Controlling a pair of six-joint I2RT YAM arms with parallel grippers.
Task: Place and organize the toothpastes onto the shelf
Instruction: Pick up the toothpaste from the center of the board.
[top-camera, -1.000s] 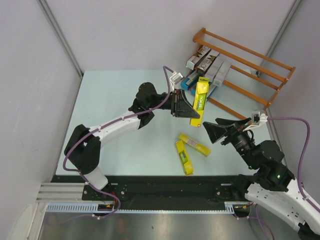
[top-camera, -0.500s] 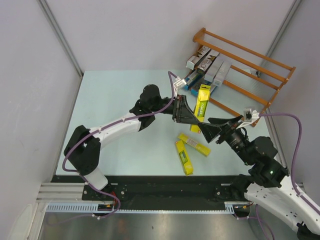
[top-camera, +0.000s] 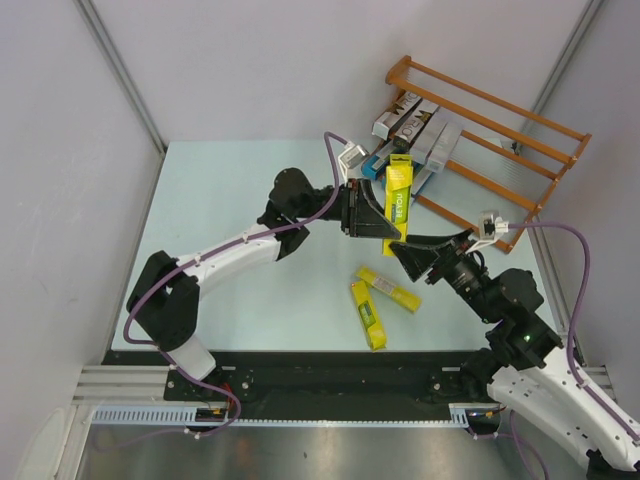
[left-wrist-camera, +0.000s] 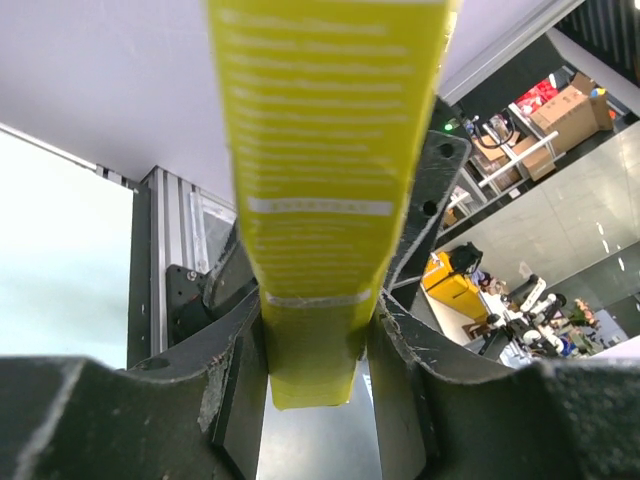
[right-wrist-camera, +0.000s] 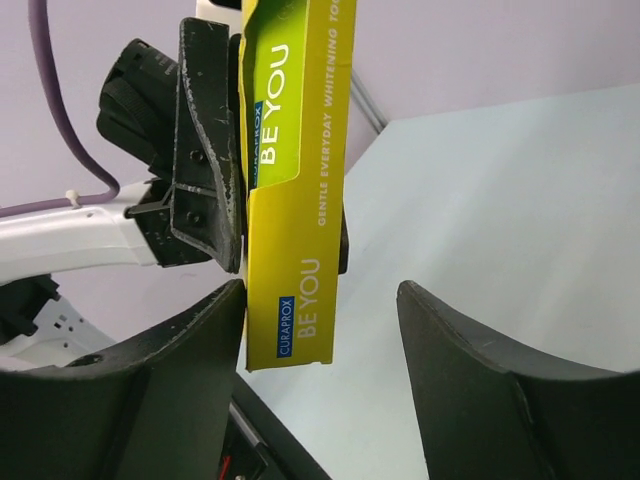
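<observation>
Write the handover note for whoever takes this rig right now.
Left gripper: shut on a yellow Curaprox carton, held upright off the table, near the shelf.
Right gripper: open, jaws either side of that carton's lower end, no grip yet.
Done: silver and blue cartons lie at the shelf's left end.
Left: shelve the held carton, then the two yellow cartons lying on the table.

Pale mint table (top-camera: 225, 195) (matte top), grey wall panels (top-camera: 60, 150) around, metal rail (top-camera: 110, 385) at near edge
</observation>
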